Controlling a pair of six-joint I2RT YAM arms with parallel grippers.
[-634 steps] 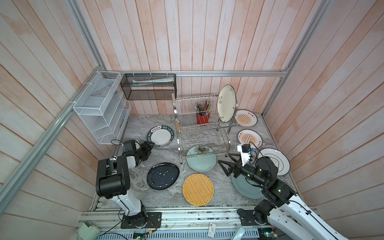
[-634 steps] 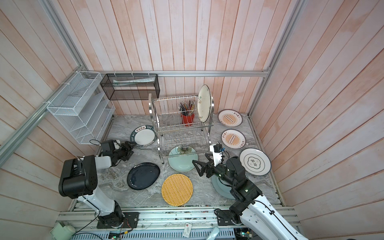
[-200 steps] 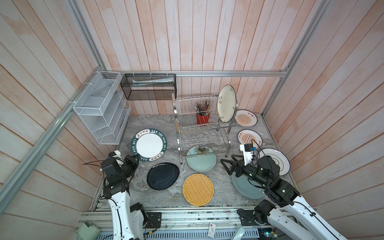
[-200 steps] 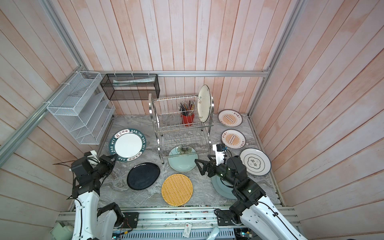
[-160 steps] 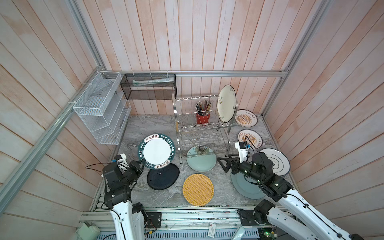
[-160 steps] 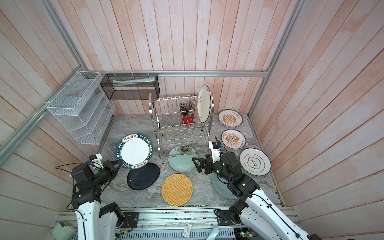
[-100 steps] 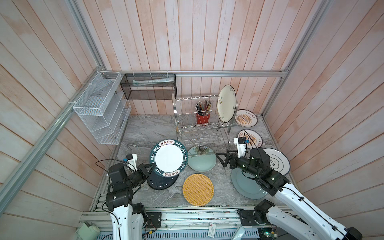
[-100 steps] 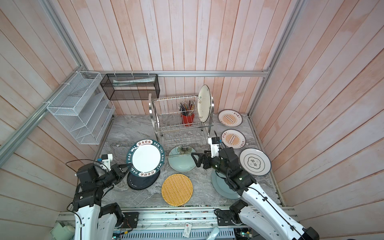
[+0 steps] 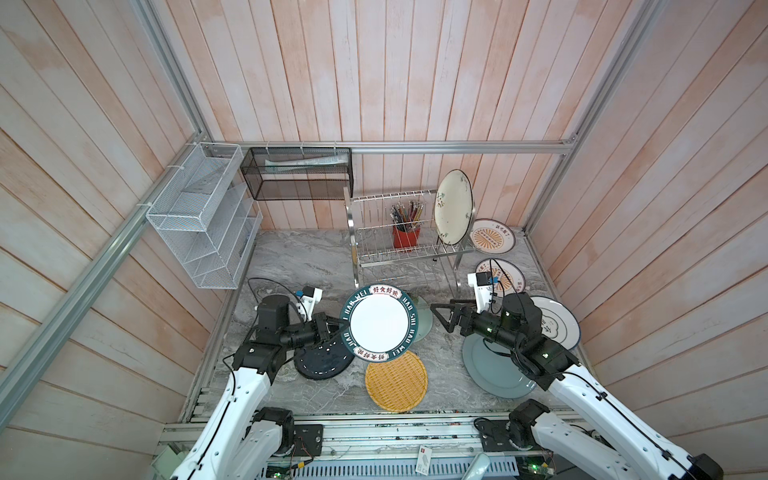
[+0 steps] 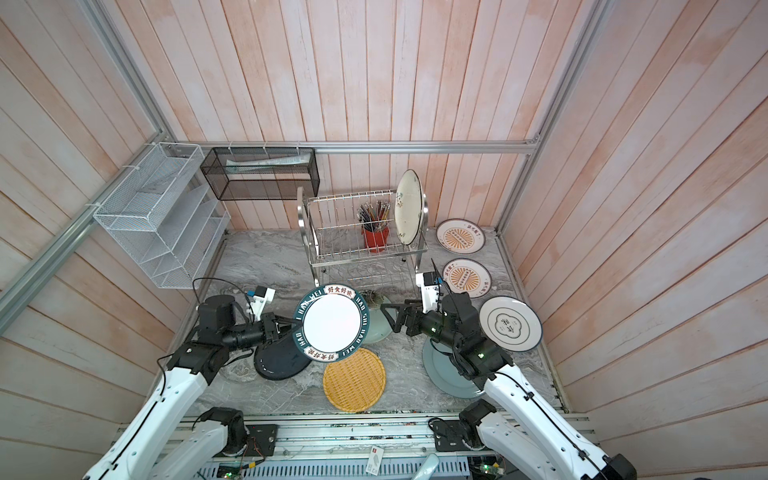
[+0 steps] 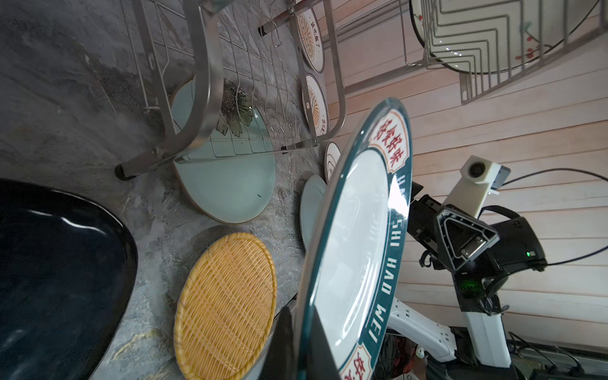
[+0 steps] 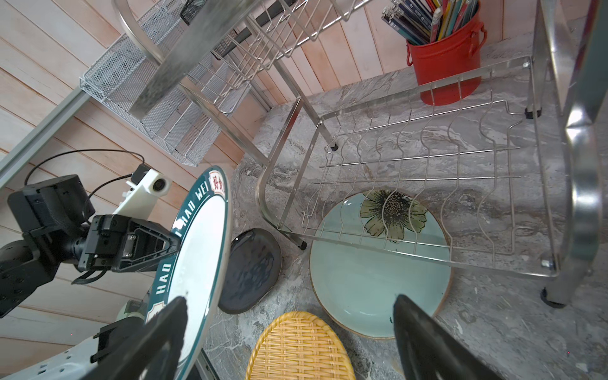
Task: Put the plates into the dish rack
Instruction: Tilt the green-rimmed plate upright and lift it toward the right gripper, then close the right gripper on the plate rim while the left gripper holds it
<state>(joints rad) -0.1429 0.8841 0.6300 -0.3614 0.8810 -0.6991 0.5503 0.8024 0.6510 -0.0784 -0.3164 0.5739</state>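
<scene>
The dish rack [image 9: 399,258] stood at the back of the marble bench [image 9: 291,266], its prong rows running left to right, with a cream plate [image 9: 453,208] upright on edge at the right end of the upper tier. In front of the lower tier the green-rimmed plate [image 9: 378,327] hung clear of the bench, white face turned up and tilted, partly above the black plate [image 9: 320,363]. The left hand [image 9: 337,328] was clenched on its left rim, while the right hand [image 9: 439,319] pointed at the opposite rim, jaws spread wide and holding nothing.
</scene>
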